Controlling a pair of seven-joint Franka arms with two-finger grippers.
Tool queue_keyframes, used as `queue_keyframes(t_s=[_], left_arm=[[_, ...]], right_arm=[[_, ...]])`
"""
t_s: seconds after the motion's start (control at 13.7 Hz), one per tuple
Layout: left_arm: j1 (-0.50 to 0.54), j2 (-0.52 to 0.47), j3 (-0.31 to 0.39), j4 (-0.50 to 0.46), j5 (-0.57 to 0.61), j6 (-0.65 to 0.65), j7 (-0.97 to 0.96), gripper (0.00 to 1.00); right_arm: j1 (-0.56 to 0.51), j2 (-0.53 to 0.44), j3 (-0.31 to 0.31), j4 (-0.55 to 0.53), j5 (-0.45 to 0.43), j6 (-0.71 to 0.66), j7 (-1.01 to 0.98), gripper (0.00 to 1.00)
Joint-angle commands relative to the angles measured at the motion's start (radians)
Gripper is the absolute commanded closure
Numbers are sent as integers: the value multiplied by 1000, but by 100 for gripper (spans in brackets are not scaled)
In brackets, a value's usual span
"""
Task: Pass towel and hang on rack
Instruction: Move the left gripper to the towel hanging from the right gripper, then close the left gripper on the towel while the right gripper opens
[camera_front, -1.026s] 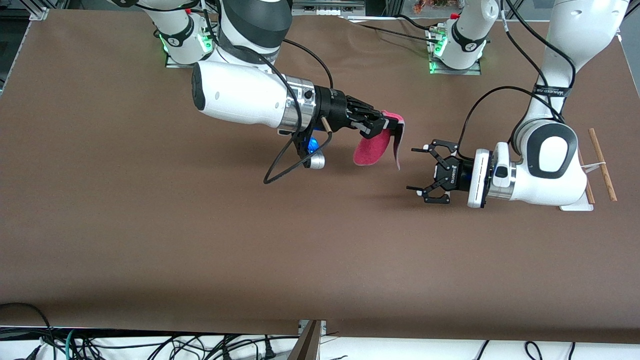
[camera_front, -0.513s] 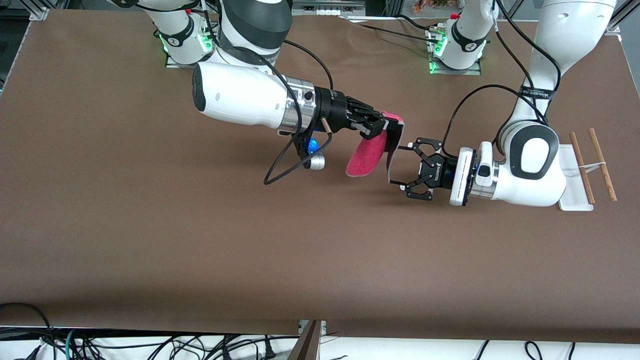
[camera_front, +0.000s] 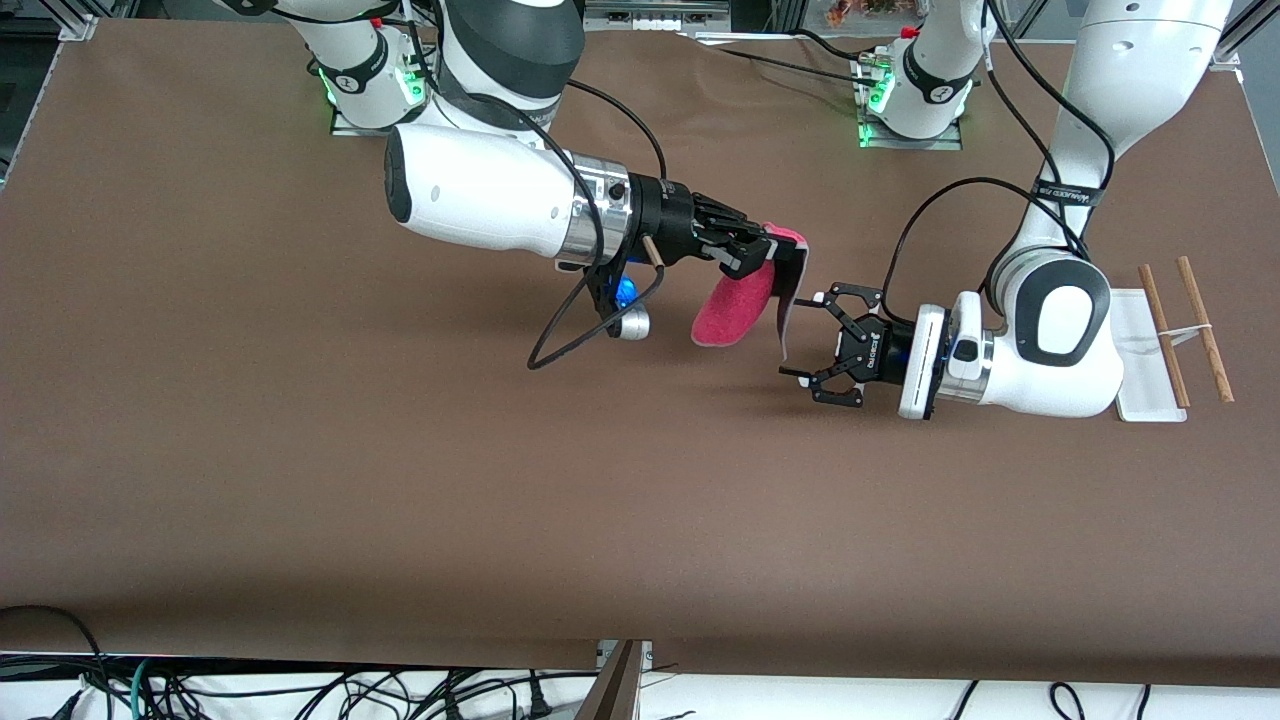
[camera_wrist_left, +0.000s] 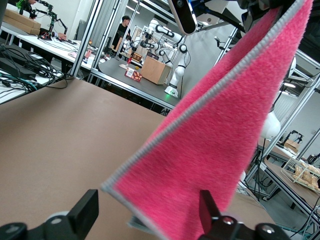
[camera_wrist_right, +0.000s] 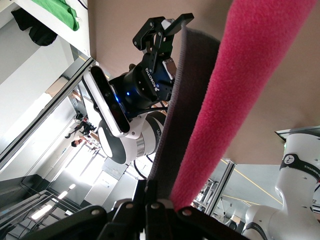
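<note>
Here the left end effector (camera_wrist_left: 145, 220) straddles the towel (camera_wrist_left: 225, 135) (fingers spread).

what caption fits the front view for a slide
Right tool holds the towel up; open left tool reaches its hanging edge.

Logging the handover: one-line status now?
right gripper: shut on towel | left gripper: open at towel's hanging edge | rack: bare
</note>
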Motion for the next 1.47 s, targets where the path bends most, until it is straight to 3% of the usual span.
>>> queue_keyframes(t_s=[0.0, 0.15, 0.22, 0.29, 0.37, 0.44, 0.51, 0.59, 0.66, 1.32, 1.39], left_arm=[[-4, 10, -19, 22, -33, -11, 40, 22], [-2, 10, -22, 22, -36, -11, 45, 22], [-2, 10, -22, 20, -36, -11, 45, 30], [-2, 10, -24, 22, -36, -11, 46, 44], [-1, 8, -25, 20, -37, -11, 46, 50], [2, 8, -27, 20, -37, -20, 48, 62], [5, 10, -25, 20, -37, -32, 61, 83], [9, 11, -25, 20, -37, -35, 77, 96], [12, 11, -25, 17, -36, -39, 81, 100], [19, 10, -24, 19, -34, -52, 77, 100], [22, 8, -24, 20, -33, -52, 71, 100]], right_arm=[[2, 0, 2, 6, 6, 9, 8, 100], [2, 0, 2, 6, 6, 9, 8, 100], [2, 0, 2, 6, 6, 9, 8, 100], [1, 0, 2, 6, 6, 9, 8, 100], [2, 0, 2, 6, 6, 9, 8, 100], [2, 0, 2, 6, 6, 9, 8, 100], [2, 0, 2, 6, 6, 9, 8, 100], [2, 0, 2, 6, 6, 9, 8, 100], [1, 0, 2, 6, 6, 9, 8, 100], [1, 0, 1, 6, 6, 9, 6, 99], [1, 0, -1, 6, 6, 9, 9, 55]])
